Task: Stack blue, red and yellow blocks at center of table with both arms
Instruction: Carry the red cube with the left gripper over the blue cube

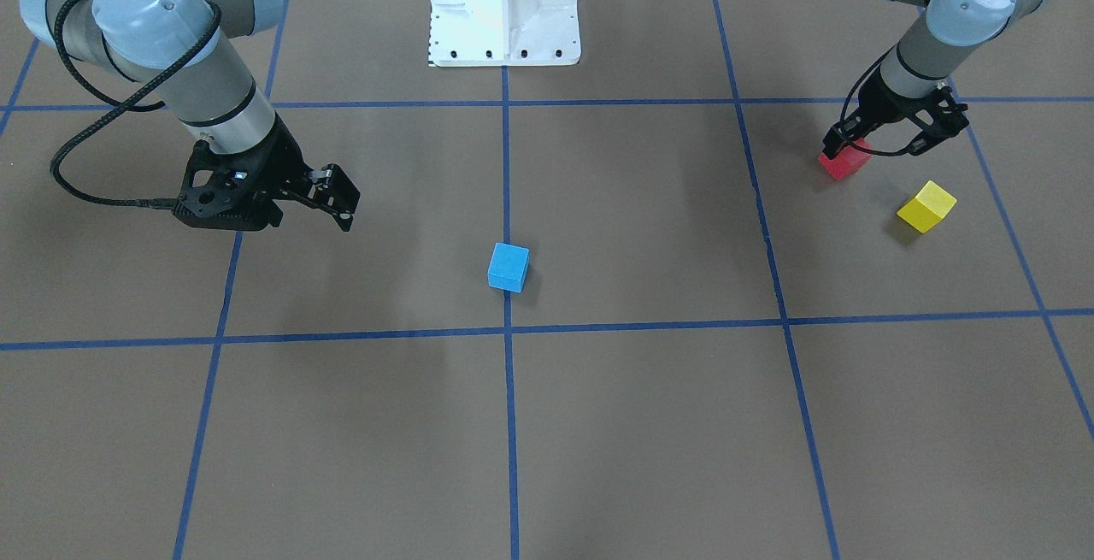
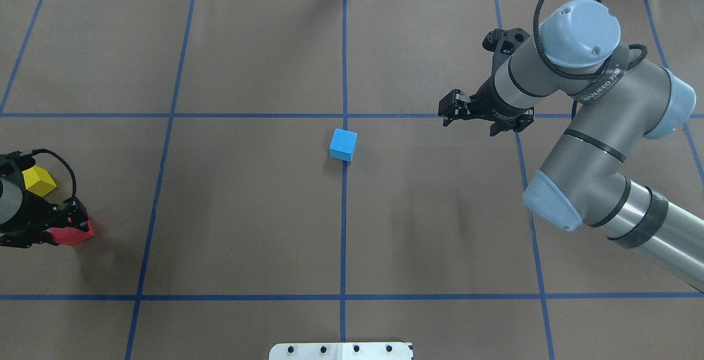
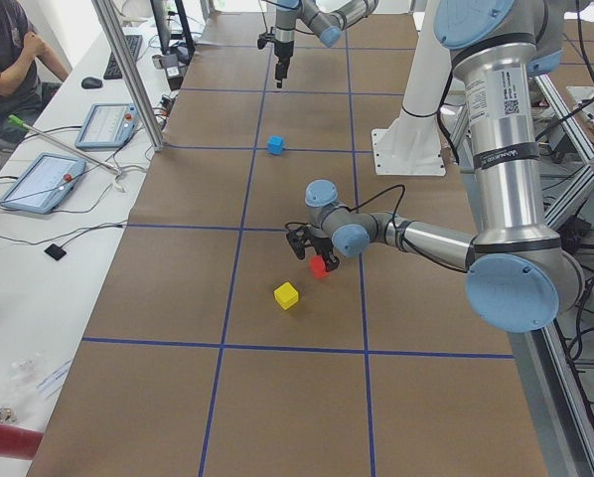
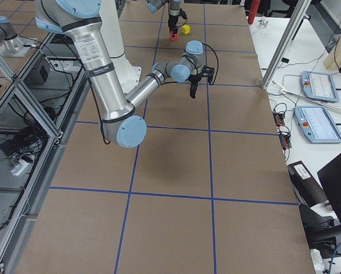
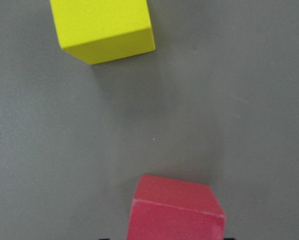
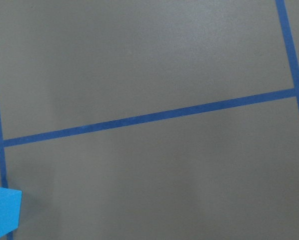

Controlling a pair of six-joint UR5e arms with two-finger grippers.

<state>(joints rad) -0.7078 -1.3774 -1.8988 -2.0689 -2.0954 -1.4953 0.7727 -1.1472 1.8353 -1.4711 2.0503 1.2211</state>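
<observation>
The blue block (image 1: 508, 267) stands alone at the table's centre, on the middle tape line, and shows in the overhead view (image 2: 343, 144) too. The red block (image 1: 844, 158) and yellow block (image 1: 926, 206) sit on the table at my left side. My left gripper (image 1: 876, 148) is low over the red block (image 5: 177, 210), open, with its jaws on either side and a gap showing. The yellow block (image 5: 104, 27) lies just beyond. My right gripper (image 1: 349, 199) is open and empty, raised to the right of the blue block (image 6: 2, 207).
The white robot base (image 1: 504, 8) stands at the table's near middle edge. Blue tape lines (image 2: 344, 211) divide the brown table into squares. A seated operator (image 3: 4, 55) and tablets (image 3: 39, 179) are on a side bench beyond the far edge.
</observation>
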